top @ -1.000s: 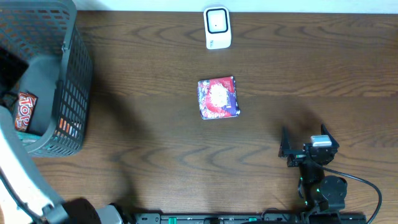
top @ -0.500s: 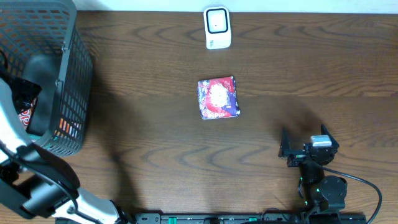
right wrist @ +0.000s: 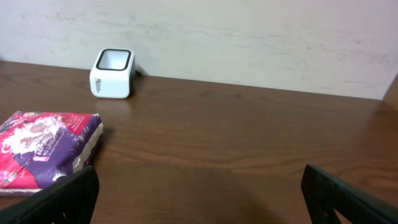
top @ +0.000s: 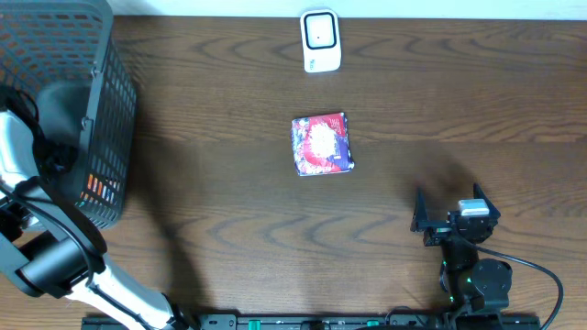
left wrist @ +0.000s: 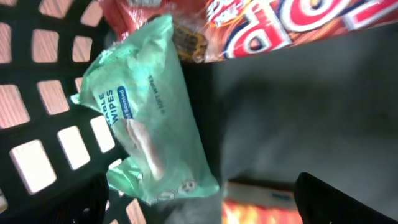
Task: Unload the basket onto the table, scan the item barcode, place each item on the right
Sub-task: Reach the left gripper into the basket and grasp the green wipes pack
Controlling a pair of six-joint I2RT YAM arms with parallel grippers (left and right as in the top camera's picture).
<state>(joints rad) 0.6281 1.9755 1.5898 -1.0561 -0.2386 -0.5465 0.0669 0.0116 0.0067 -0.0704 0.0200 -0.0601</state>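
From above, one dark basket (top: 92,55) sits on the brown table (top: 229,229) at 10 o'clock. The left arm (top: 14,151) goes down into it, and its hand end is hidden inside. A bit of orange shows through the basket wall, but I cannot tell what it is. One white scanner (top: 320,40) stands at 12 o'clock. One red and purple packet (top: 322,144) lies flat in the middle of the table, just below the scanner and well apart from both arms. This packet is not the thing the left arm is reaching for. The right gripper (top: 449,220) rests at 5 o'clock, wide open and holding nothing.

In the left wrist view we look into the basket. I count three things. One green pack of wipes (left wrist: 146,118) lies at 9 o'clock on the basket floor. One red snack bag (left wrist: 280,25) lies at 12 o'clock, touching the top of the wipes. One orange box (left wrist: 261,202) peeks in at 6 o'clock. The left gripper (left wrist: 202,186) is wide open, with a finger at each bottom corner. It has hold of nothing.

In the right wrist view the scanner (right wrist: 112,73) stands at 10 o'clock, near the wall. The packet (right wrist: 43,146) lies at 8 o'clock. The right gripper's two fingers (right wrist: 68,199) are far apart with only bare table between them.
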